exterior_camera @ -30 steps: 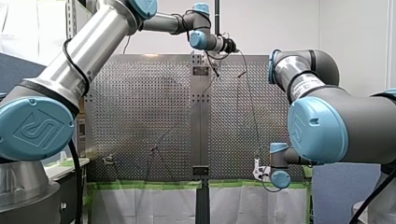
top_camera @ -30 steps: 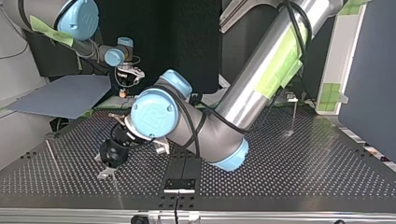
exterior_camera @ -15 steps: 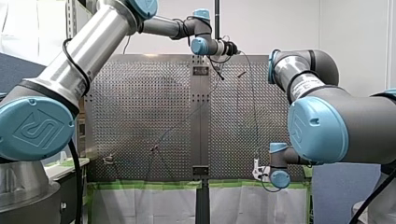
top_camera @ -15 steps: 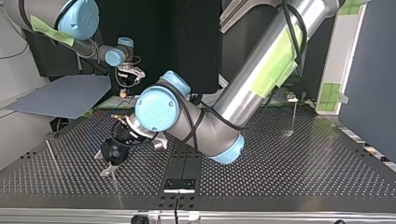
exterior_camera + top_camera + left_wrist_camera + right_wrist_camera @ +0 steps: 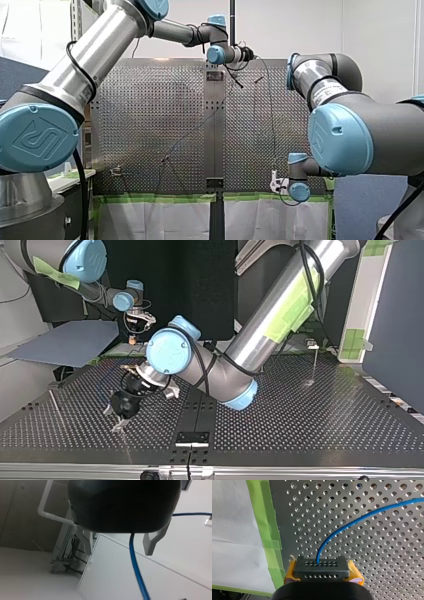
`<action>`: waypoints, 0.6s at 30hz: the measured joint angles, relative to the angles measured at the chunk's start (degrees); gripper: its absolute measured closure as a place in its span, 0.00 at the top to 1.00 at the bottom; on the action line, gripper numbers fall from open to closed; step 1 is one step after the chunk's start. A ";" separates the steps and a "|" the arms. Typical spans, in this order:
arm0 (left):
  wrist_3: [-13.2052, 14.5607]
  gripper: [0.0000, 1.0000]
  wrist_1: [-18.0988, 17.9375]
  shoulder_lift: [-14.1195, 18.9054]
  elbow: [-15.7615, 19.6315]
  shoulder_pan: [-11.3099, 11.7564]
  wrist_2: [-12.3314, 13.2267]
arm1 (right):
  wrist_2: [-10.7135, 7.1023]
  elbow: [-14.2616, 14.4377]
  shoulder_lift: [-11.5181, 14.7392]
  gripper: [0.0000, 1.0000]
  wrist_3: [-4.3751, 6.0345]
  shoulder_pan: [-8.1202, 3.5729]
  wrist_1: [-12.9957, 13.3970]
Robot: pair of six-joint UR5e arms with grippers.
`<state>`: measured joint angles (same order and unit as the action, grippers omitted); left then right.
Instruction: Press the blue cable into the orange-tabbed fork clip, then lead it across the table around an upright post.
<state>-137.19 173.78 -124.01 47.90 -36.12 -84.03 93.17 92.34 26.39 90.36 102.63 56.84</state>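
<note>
The blue cable runs out between the fingers of my left gripper, which is open and not closed on it. This black gripper hangs low over the perforated table at the top view's left, far from the arms' bases. My right gripper, with yellow pads, is shut on the cable's other end at the table's taped edge. In the front view it sits low at the right. A thin upright post stands at the top view's right. I cannot pick out the orange-tabbed clip.
Green tape lines the table's edge beside my right gripper. A thin rod stands at the top view's left. A small metal fitting sits at the front view's lower left. A black bracket is fixed at the top view's near edge.
My left arm's wrist has swung a little toward the front view's right, and its gripper has shifted slightly over the table. My right arm has not moved.
</note>
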 joint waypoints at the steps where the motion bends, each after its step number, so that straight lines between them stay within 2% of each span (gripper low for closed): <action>1: 0.48 1.00 0.38 0.00 -0.01 -0.01 -0.51 | 0.00 0.00 -0.01 0.00 -0.05 0.02 -0.02; 14: 6.70 1.00 6.44 -0.03 0.03 -0.52 -6.75 | 0.00 0.00 0.01 0.00 -0.24 0.32 -0.12; 18: 8.78 1.00 7.99 -0.03 0.01 -0.91 -7.78 | -0.01 -0.12 0.00 0.00 -0.25 0.46 -0.12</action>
<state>-128.41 181.77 -124.04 47.91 -37.03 -91.81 93.16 92.22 26.39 90.11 103.10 56.72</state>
